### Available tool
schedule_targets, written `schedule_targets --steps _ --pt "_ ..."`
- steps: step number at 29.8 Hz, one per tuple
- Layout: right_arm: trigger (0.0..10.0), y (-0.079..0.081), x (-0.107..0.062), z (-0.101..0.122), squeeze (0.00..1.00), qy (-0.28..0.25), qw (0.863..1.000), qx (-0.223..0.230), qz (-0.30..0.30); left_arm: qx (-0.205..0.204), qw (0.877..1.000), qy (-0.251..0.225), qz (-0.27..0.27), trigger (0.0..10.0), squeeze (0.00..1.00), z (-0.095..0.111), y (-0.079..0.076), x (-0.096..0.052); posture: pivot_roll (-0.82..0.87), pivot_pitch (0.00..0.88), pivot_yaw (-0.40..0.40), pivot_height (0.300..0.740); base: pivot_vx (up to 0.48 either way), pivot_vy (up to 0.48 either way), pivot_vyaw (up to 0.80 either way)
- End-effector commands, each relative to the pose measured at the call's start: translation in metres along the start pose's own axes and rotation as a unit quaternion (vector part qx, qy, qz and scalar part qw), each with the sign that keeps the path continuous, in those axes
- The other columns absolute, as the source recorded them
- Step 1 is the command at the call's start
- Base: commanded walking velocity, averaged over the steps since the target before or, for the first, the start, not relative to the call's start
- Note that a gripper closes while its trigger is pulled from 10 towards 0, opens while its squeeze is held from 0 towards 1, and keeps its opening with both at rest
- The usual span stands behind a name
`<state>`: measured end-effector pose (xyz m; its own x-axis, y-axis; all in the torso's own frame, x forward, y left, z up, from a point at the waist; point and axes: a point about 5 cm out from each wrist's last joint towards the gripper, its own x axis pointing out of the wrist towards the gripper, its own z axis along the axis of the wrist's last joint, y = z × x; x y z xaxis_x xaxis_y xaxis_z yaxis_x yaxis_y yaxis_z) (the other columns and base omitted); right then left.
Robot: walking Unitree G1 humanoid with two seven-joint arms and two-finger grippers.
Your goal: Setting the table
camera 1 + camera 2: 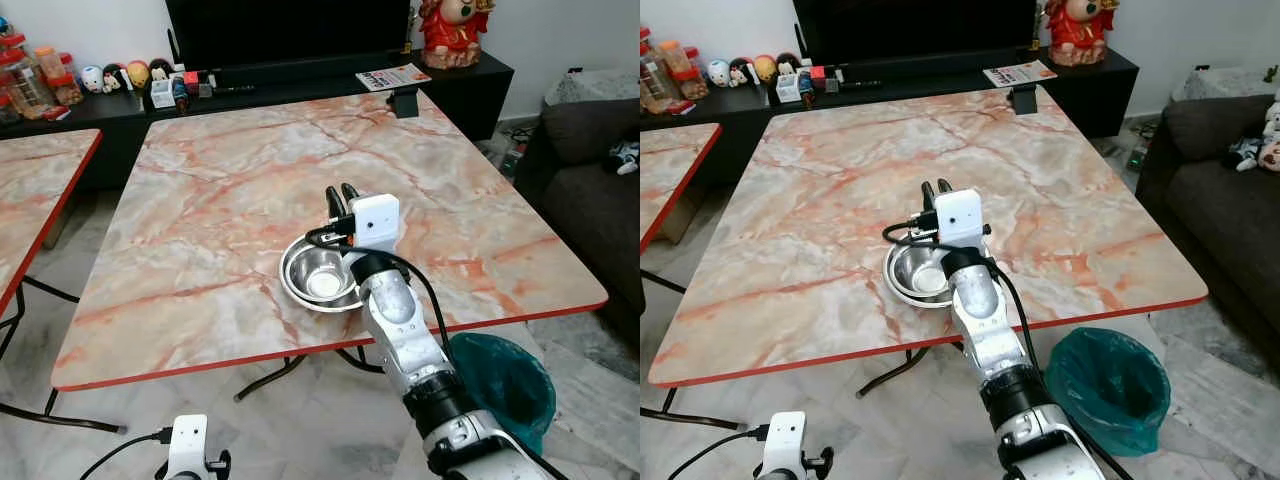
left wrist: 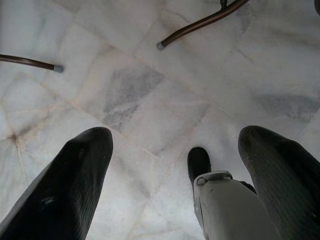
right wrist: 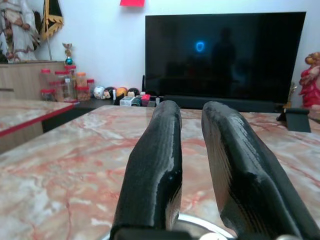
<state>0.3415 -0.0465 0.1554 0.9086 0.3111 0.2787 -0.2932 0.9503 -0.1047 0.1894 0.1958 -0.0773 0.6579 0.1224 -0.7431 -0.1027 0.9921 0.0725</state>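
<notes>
Two nested steel bowls (image 1: 318,276) sat near the marble table's (image 1: 200,210) front edge. My right gripper (image 1: 340,199) reached over them, its 2 fingers nearly together, gripping nothing. My left gripper (image 2: 170,165) hung spread above floor tiles. No writing was readable.

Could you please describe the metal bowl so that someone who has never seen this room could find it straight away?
Start at the big marble-patterned table with the red edge, in front of the television. Near its front edge, under the right gripper, sits the bowl: round, shiny steel, one of two nested on that tabletop.
</notes>
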Motion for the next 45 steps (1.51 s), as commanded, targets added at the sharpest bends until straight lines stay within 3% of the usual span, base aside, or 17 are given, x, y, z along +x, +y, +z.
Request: schedule_targets --steps 1,16,26,45 --pt "10.0 0.004 -0.004 -0.003 0.0 -0.003 1.0 -0.005 0.008 -0.009 1.0 -0.002 0.007 10.0 0.0 0.002 0.004 0.0 -0.01 0.0 0.062 0.736 0.0 0.0 0.0" --pt "10.0 0.006 -0.004 -0.001 0.0 -0.023 1.0 -0.002 0.005 -0.014 1.0 0.001 0.011 10.0 0.0 0.0 0.006 0.0 -0.01 0.0 0.061 0.736 0.0 0.23 0.0" --pt "10.0 0.006 -0.005 -0.001 0.0 -0.03 1.0 0.001 0.007 -0.01 1.0 0.003 0.01 10.0 0.0 -0.001 0.007 0.0 0.0 0.0 0.063 0.736 0.0 0.294 0.7" --pt "10.0 0.005 -0.006 -0.003 0.0 -0.031 0.999 0.022 -0.018 0.01 1.0 0.006 0.011 10.0 0.0 -0.003 0.016 -0.001 -0.01 0.0 0.096 0.736 0.0 0.252 0.05"
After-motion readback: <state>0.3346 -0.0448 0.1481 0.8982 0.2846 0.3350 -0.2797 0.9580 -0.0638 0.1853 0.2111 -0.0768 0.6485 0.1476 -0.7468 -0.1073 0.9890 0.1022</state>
